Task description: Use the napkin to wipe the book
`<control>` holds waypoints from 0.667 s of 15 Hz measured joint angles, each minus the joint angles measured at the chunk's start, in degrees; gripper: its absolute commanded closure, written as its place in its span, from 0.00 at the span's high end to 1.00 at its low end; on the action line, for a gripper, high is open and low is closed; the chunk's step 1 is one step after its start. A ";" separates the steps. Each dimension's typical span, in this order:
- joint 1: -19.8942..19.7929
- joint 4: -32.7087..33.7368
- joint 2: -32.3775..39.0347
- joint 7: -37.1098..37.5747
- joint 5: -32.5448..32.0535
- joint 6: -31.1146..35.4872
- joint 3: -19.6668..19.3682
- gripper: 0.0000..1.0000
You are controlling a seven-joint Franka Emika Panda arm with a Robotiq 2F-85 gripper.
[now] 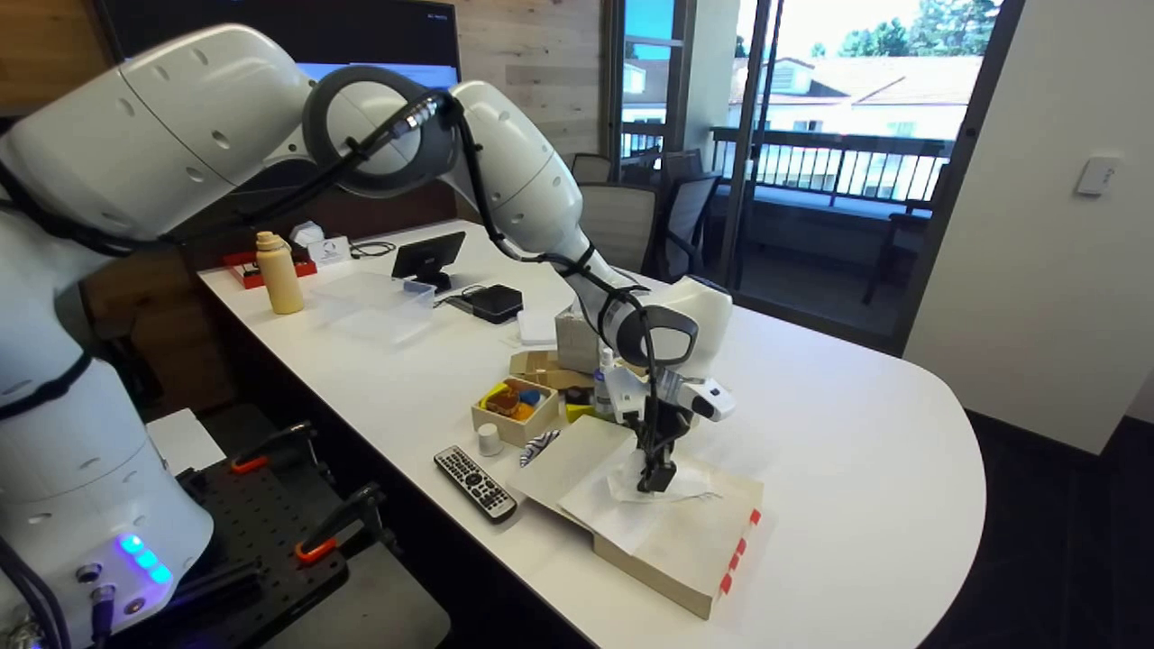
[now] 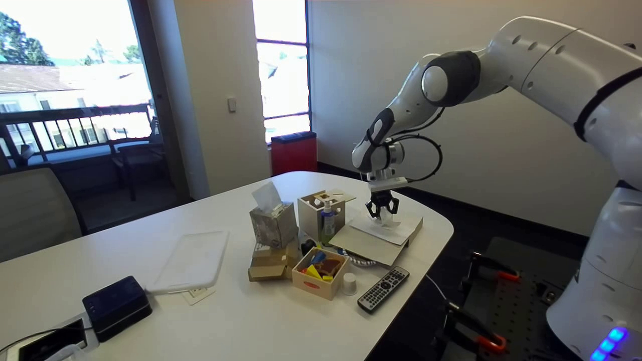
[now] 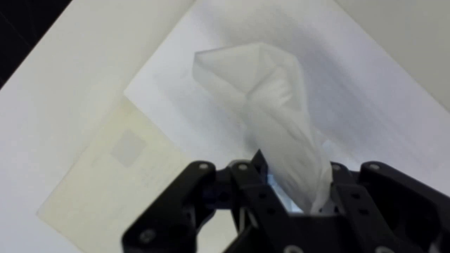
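The book (image 1: 699, 532) lies open on the white table, with red marks on one edge. Its turned-back cover (image 2: 362, 244) and a white sheet (image 2: 396, 234) on it show in an exterior view. The napkin (image 3: 260, 95), crumpled off-white, stands up between my fingers above the white sheet; it also shows in both exterior views (image 1: 625, 479) (image 2: 385, 219). My gripper (image 3: 297, 172) points down low over the book (image 1: 656, 478) (image 2: 382, 214). Its fingers stand partly apart with the napkin between them; the right fingertip is hidden by the napkin. They pinch it.
A remote (image 1: 475, 482), a white cup (image 1: 489, 440) and a wooden box of toys (image 1: 518, 410) stand beside the book. A spray bottle (image 2: 327, 223), wooden shape box (image 2: 312, 215) and tissue box (image 2: 273, 224) stand close by. The table edge is near the book.
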 measured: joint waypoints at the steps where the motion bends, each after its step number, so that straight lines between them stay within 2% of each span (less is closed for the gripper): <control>1: 0.16 0.00 -0.01 -0.33 -0.01 -1.11 0.32 0.03; 5: 0.80 -0.03 0.00 -0.15 -0.56 -7.55 -0.26 0.03; 10: 2.64 -0.47 -0.09 4.72 -1.09 -10.95 -4.38 0.03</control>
